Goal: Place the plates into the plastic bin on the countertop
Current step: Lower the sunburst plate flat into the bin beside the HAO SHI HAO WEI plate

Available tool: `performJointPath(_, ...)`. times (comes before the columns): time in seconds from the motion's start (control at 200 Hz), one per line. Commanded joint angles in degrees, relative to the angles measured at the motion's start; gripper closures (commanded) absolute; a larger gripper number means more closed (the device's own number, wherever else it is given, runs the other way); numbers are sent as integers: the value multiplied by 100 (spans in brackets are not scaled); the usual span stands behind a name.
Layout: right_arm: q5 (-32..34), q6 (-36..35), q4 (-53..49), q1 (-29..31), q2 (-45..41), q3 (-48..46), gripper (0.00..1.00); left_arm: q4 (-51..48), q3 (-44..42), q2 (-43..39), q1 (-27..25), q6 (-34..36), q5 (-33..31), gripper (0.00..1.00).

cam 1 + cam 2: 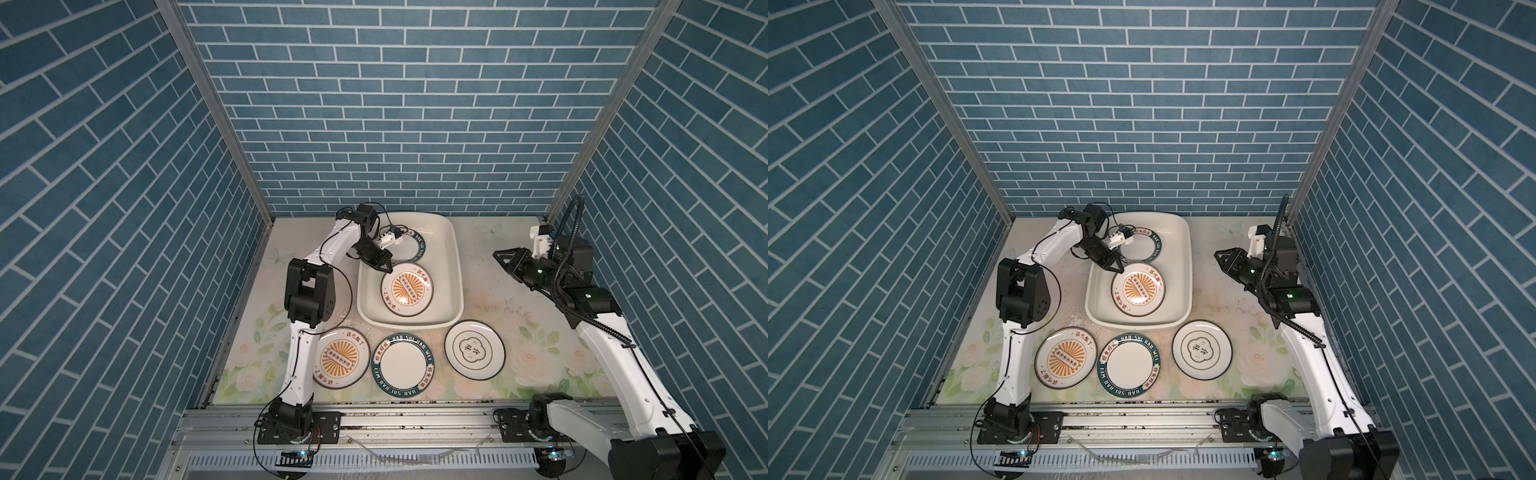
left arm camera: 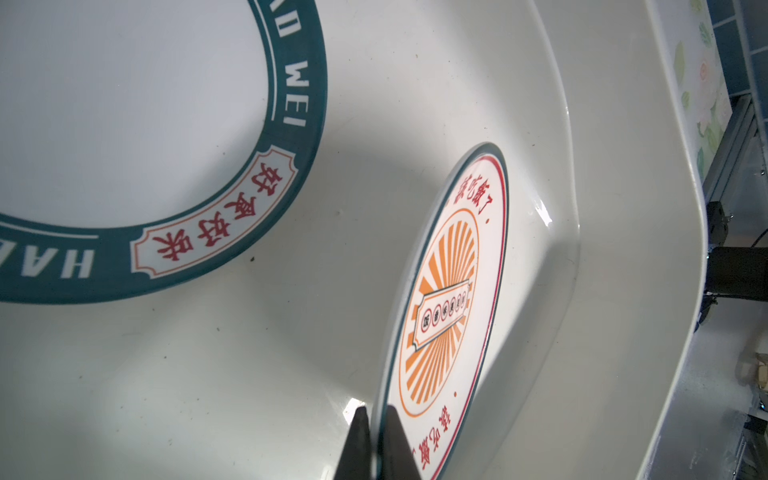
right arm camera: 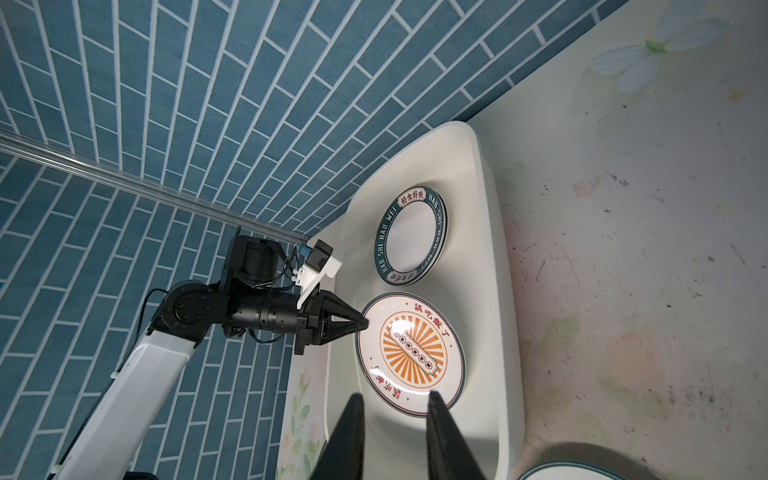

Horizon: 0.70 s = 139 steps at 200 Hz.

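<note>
Three plates are lying flat on the countertop (image 1: 519, 324) in both top views, in a row on the near side of the plastic bin (image 1: 409, 326): a loose sunburst plate (image 1: 341, 358), a loose green-rimmed plate (image 1: 404, 365) and a quatrefoil plate (image 1: 474, 349). Inside the bin the left gripper (image 1: 384, 268) is pinching the rim of the held sunburst plate (image 1: 407, 289), just beside the green-rimmed stack (image 1: 409, 247) at the far end, while the right gripper (image 1: 500, 255) is hovering over bare countertop to the bin's right, carrying nothing. In the left wrist view the fingers (image 2: 357, 449) are clenching on the thin lip of the held sunburst plate (image 2: 449, 299), which is slanting toward the bin floor; whether its far edge is touching I cannot tell. In the right wrist view the right gripper (image 3: 394, 399) is showing its jaws partly parted and empty, and the green-rimmed stack (image 3: 411, 237) is looking like two nested plates. Judging by the gloss, these plates are behaving as stiff, slick and chip-prone, their weight levering on an edge pinch, so the raised rim is offering the only hold and each is calling for a low, gentle release.
</note>
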Motion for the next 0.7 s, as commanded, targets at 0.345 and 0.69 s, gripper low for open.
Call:
performJointPath(0.345, -141, 71, 279, -22, 69, -135, 73, -332, 463, 445, -183, 324, -175, 100)
performJointPath(0.69, -193, 135, 417, -20, 128, -204, 73, -553, 1036, 856, -300, 356, -243, 100)
